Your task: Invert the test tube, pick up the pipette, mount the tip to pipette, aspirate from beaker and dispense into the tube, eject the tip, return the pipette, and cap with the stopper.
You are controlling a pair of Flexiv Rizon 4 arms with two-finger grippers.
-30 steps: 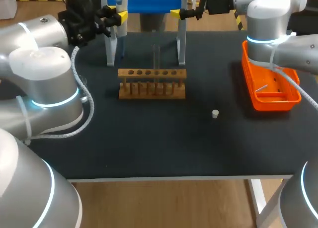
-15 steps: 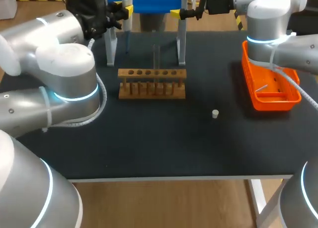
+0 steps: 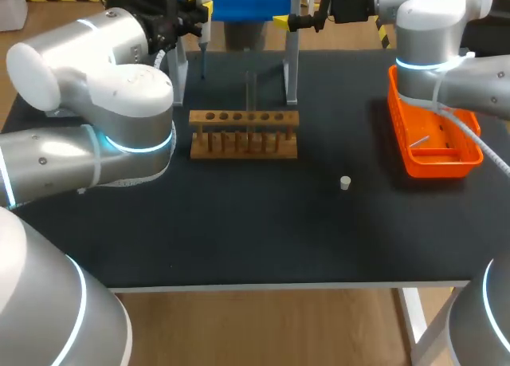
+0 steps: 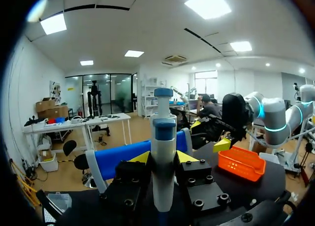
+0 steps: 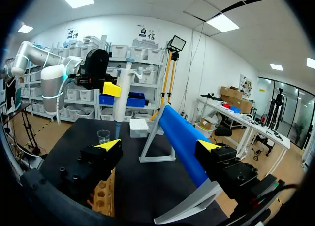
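My left gripper [image 3: 199,11] is shut on a white pipette [image 3: 204,39] with a blue top, held upright at the table's far left, beside the blue bar of the stand [image 3: 239,3]. The left wrist view has the pipette [image 4: 163,152] clamped between the yellow tips of that gripper [image 4: 163,159]. My right gripper [image 3: 285,4] stands open near the bar's right end, with nothing between its fingers. A clear test tube [image 3: 250,91] stands in the wooden rack [image 3: 244,132]. A small white stopper [image 3: 345,183] lies on the mat.
An orange tray [image 3: 434,139] sits at the right edge. A glass beaker [image 5: 103,136] and a white tip box [image 5: 139,127] stand beyond the rack [image 5: 101,196] in the right wrist view. My left arm's elbow [image 3: 119,103] hangs over the table's left part.
My left arm has swung right, its elbow coming over the table's left side, and carried the pipette closer to the blue bar. The right arm has not moved.
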